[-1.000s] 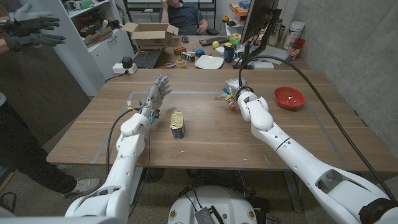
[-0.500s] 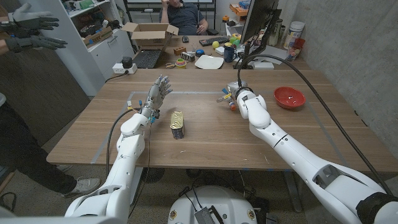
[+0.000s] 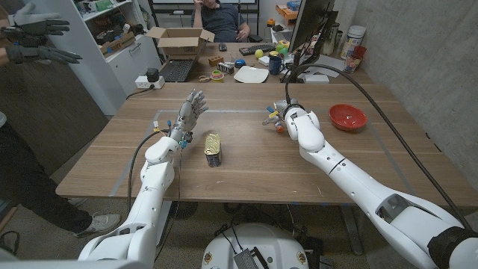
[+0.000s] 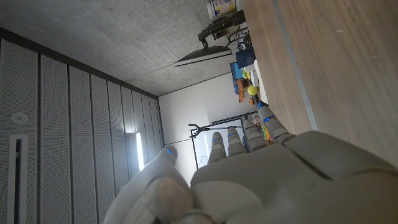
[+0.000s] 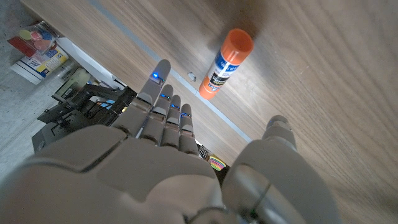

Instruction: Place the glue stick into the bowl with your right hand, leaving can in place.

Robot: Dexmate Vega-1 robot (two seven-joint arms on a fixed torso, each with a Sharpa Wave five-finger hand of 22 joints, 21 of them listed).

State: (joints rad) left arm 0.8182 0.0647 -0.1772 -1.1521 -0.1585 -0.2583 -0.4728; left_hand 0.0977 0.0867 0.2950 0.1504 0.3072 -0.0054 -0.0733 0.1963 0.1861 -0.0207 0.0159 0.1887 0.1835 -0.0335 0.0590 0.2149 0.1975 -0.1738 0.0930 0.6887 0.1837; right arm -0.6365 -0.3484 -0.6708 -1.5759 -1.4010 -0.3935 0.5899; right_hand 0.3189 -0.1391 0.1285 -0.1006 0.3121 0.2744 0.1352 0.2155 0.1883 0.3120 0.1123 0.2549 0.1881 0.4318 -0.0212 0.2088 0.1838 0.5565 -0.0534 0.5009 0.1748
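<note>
One thing decides your next move: the glue stick (image 5: 225,63) lies flat on the tabletop (image 3: 246,161), just below your right hand (image 3: 287,118) and apart from it. In the right wrist view its long axis runs roughly along the line your fingers (image 5: 163,102) point, a little skewed, with the orange cap at the far end and the label end nearer the fingertips. The thumb (image 5: 278,134) stands off to one side, so the stick sits below the gap between thumb and fingers rather than inside it.

Your right hand holds nothing; its fingers are extended and spread from the thumb. I judge you will need to bring it down, and probably turn it across the stick, since a pinch along the length would be awkward.

In the head view the stick shows only as a small bit of colour beside the right hand, too small to read there. The red bowl (image 3: 348,116) stands near, on the outer side of that hand, so the carry looks short.

Your left hand (image 3: 190,112) is raised over the far side of the tabletop, fingers apart, holding nothing, well away from the stick. The can (image 3: 213,149) lies near that left arm, well apart from your right hand's path.
</note>
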